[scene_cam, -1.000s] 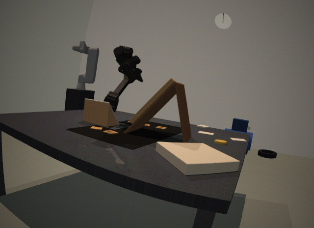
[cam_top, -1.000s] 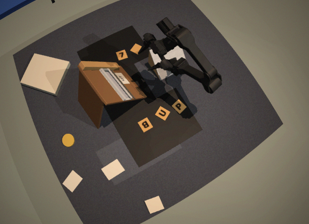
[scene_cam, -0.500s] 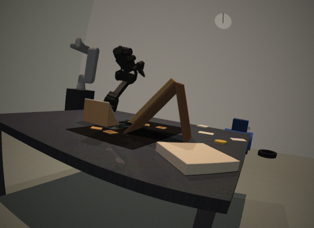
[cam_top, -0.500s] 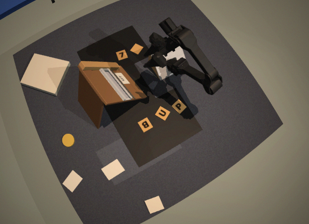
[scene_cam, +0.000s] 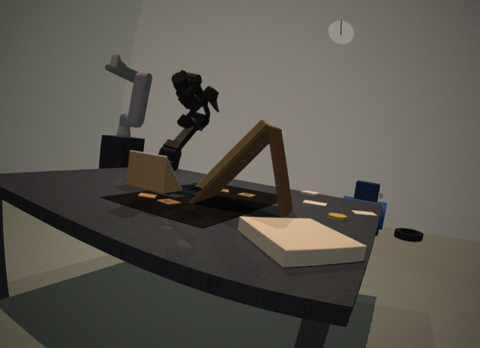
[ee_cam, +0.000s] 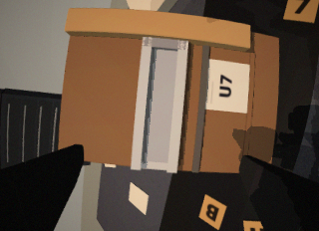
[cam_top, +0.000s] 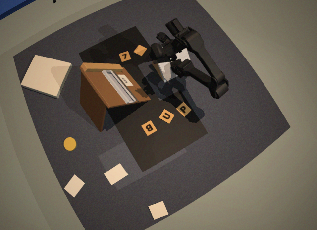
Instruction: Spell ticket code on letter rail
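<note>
And here's the big brown board (cam_top: pixel 99 90) (scene_cam: pixel 232 158) (ee_cam: pixel 102 97), leaning on the counter, out in front of the pincer (cam_top: pixel 174 59) (scene_cam: pixel 213 113) (ee_cam: pixel 165 159); the pincer is up in the air, fingers spread wide, nothing between them; on the board's face the pale rail (cam_top: pixel 119 86) (ee_cam: pixel 137 107) sits without tiles, beside the U7 ticket (cam_top: pixel 125 80) (ee_cam: pixel 227 87); smallest, the U tile (cam_top: pixel 166 116) and 7 tile (cam_top: pixel 125 56) (ee_cam: pixel 301 5) lie apart, below the pincer, either side of the board.
</note>
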Controlling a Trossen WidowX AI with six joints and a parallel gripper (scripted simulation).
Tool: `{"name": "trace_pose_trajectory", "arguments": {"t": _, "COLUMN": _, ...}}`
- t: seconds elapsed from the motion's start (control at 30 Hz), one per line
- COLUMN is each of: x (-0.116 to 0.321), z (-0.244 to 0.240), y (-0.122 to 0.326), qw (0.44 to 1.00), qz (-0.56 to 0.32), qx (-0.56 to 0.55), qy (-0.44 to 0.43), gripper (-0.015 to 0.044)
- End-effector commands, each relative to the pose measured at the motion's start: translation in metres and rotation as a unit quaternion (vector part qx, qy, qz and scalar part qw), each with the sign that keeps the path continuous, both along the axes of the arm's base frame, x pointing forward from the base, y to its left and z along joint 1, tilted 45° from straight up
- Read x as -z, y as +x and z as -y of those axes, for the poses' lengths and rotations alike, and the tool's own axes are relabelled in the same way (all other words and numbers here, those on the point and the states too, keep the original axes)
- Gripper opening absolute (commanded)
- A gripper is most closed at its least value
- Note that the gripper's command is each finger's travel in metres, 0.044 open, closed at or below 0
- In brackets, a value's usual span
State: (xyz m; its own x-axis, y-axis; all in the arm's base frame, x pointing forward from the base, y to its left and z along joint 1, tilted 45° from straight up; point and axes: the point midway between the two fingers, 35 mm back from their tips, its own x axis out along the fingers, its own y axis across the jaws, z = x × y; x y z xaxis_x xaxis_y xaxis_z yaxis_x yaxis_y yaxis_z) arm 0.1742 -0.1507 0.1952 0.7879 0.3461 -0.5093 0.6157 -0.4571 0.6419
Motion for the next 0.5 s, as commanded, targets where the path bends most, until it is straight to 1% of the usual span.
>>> {"name": "trace_pose_trajectory", "arguments": {"t": 0.0, "x": 0.0012, "z": -0.0008, "y": -0.0011, "qw": 0.999, "qz": -0.017, "qx": 0.026, "qy": 0.036, "gripper": 0.0440}}
{"name": "trace_pose_trajectory", "arguments": {"t": 0.43, "x": 0.0012, "z": -0.0008, "y": -0.0011, "qw": 0.999, "qz": -0.017, "qx": 0.026, "qy": 0.036, "gripper": 0.0440}}
{"name": "trace_pose_trajectory", "arguments": {"t": 0.47, "x": 0.0020, "z": -0.0004, "y": -0.0009, "qw": 0.999, "qz": -0.018, "qx": 0.025, "qy": 0.036, "gripper": 0.0414}}
